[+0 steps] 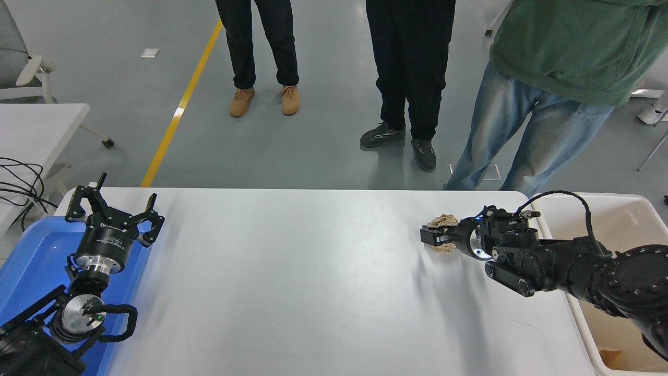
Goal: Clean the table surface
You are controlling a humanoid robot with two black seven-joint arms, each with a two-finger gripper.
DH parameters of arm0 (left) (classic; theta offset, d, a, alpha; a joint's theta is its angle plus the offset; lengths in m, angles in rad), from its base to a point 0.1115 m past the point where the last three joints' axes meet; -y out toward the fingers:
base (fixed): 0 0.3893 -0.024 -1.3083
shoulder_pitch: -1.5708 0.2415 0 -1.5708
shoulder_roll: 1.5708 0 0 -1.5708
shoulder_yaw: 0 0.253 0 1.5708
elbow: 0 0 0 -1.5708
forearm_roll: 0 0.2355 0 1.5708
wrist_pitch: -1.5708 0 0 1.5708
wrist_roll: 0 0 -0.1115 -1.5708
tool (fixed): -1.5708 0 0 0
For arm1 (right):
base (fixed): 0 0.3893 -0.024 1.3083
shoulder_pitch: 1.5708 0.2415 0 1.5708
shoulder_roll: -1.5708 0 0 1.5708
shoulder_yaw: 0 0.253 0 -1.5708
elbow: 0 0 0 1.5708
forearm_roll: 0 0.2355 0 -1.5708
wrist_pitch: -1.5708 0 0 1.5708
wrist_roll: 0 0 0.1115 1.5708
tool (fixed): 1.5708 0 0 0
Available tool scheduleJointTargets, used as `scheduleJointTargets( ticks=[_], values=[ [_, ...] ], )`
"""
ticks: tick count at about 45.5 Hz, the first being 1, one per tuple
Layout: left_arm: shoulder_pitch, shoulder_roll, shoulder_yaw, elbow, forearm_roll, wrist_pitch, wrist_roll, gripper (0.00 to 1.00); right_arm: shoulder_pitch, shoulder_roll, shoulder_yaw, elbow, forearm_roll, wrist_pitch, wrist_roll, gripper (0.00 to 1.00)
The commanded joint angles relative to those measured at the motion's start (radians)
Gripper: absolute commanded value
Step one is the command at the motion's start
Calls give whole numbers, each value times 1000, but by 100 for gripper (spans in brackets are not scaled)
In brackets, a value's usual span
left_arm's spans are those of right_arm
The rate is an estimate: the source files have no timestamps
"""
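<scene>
- One item of debris remains on the table surface (292,282): a crumpled brown paper wad (442,235), lying near the far right corner. The tabletop itself fills the lower centre of the head view.
- Right gripper (436,236) reaches in from the right edge and meets the wad at table level. Its fingers appear closed around the wad, though the contact side is partly hidden by the gripper body.
- Beige bin (634,209) stands just beside the right end of the table, directly behind the right arm. A brown scrap shows at its bottom near the lower right corner.
- Judged step: secure the wad, then carry it to the bin.
- Procedure advice: confirm a firm hold before lifting, because crumpled paper compresses and can slip. Lift straight up to clear the tabletop before swinging right. Carry the wad over the bin's rim, and release only when it is fully above the opening.
- Risk: a drag along the surface could flick the wad off the far edge.
- Left gripper (114,216) is parked at the lower left over a blue tray (31,256), fingers spread and holding nothing.
- Three people stand at the far side of the table, well apart from the work area.
</scene>
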Motion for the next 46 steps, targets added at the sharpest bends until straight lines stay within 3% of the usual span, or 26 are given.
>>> scheduleJointTargets(
  ticks=[1, 46],
  values=[
    [0, 0, 0, 1, 0, 0, 0, 99, -17, 28, -1, -52, 0, -2, 6, 99],
    [0, 0, 0, 1, 0, 0, 0, 99, -89, 94, -18, -175, -15, -2, 15, 98]
  ],
)
